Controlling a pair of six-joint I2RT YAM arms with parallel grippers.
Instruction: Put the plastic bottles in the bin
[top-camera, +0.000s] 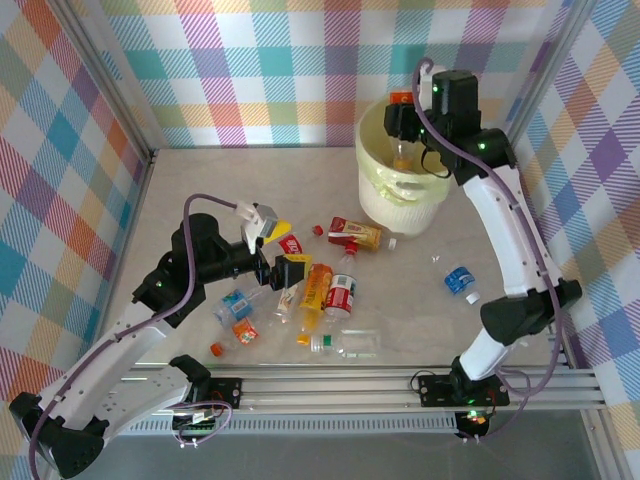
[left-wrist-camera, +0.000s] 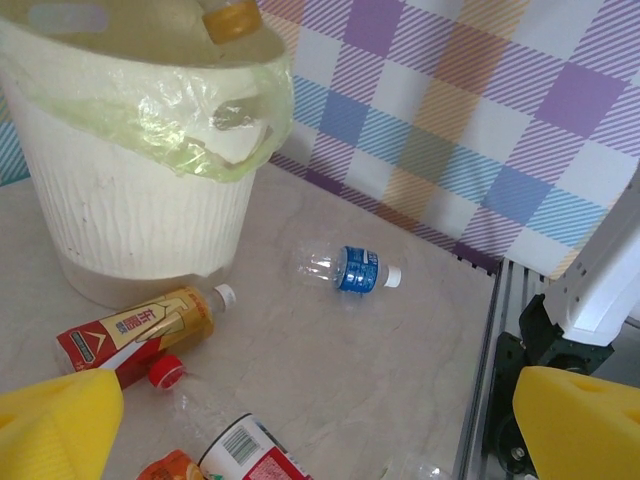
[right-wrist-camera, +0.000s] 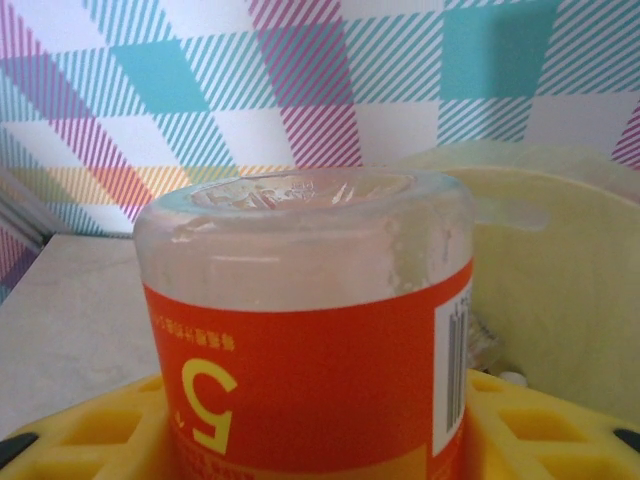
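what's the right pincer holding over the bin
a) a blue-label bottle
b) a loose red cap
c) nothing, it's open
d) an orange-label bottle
d: the right pincer is shut on an orange-labelled bottle, which hangs over the mouth of the bin in the top view.
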